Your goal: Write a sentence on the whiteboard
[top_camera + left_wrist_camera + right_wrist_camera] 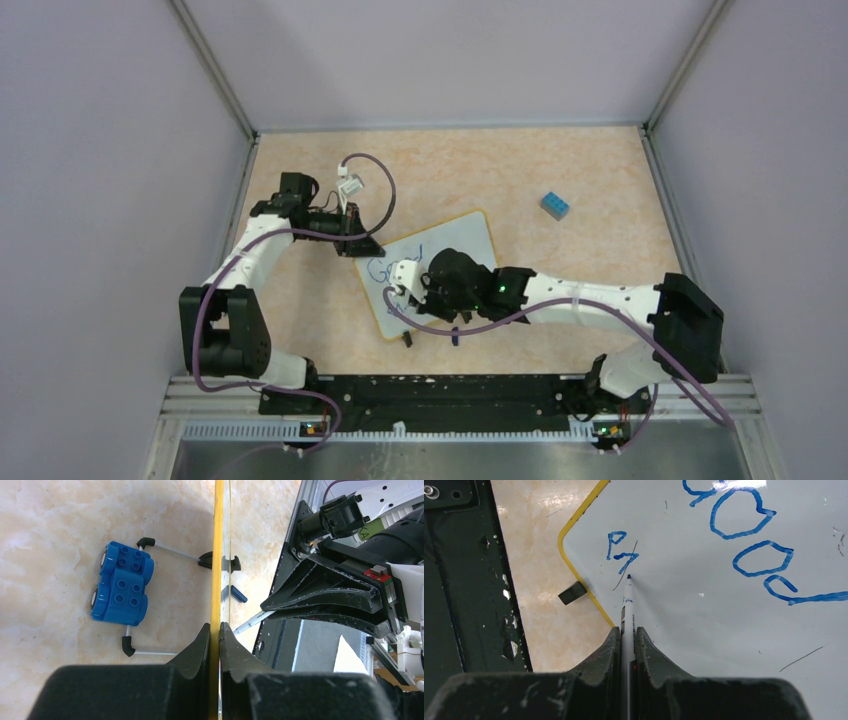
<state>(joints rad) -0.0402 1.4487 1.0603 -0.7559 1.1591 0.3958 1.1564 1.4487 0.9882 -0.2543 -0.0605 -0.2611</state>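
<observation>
The small white board with rounded corners and a thin yellow rim (pixel 462 238) sits mid-table, turned askew. The left claw (pixel 215 626) is clamped on its rim at the board's 10 o'clock corner. The board does not lie flat but leans on its black clip feet (pixel 572 593). The right claw (pixel 626 629) is closed on a slim white marker (pixel 627 597), whose tip touches the board near its 7 o'clock corner. A blue studded toy block (pixel 556 206) lies well apart, at 2 o'clock from the board.

My worries:
- The second line starts close beside the yellow rim. If the stroke drifts toward 9 o'clock in the right wrist view, I judge the tip would run off onto the table.
- Pen pressure could pivot the board, since the left claw grips only one edge and letters would skew.
- The right forearm and its purple cable (pixel 470 325) hang over the written area and may smear wet ink.
- The marker sits deep between the fingers and could slide back, so the line fades.

The blue handwritten lettering (pixel 749 540) reads "Good". Beneath it are a "P" and one angular mark I cannot name. The small print on the marker barrel is too fine to read, and I see no brand.
</observation>
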